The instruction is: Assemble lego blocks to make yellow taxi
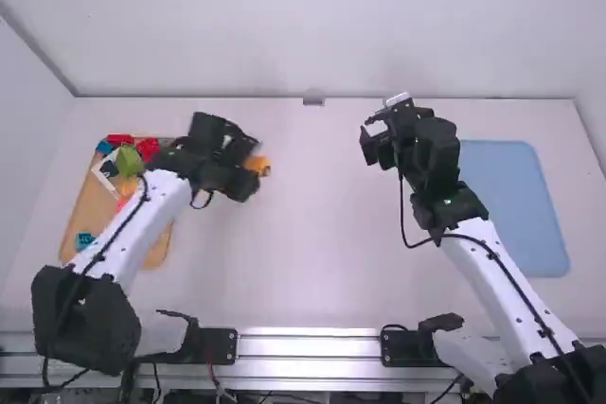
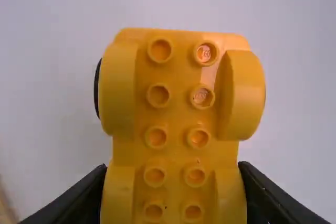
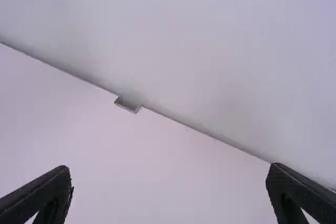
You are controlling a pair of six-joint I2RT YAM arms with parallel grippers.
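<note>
My left gripper (image 1: 248, 172) is over the table just right of the wooden tray, shut on the orange-yellow car base (image 1: 258, 166). In the left wrist view the car base (image 2: 176, 103), with two rows of studs and fenders at its sides, sits between the fingertips of the left gripper (image 2: 173, 192). My right gripper (image 1: 371, 144) is held right of the middle, over the table's far part. In the right wrist view the right gripper (image 3: 169, 182) stands wide open with nothing between its fingers.
At the left, a wooden tray (image 1: 85, 215) holds red blocks (image 1: 148, 149), a green block (image 1: 129, 162), a blue block (image 1: 85, 240) and others. A blue mat (image 1: 521, 205) lies at the right. A small grey bracket (image 1: 313, 98) sits at the table's far edge.
</note>
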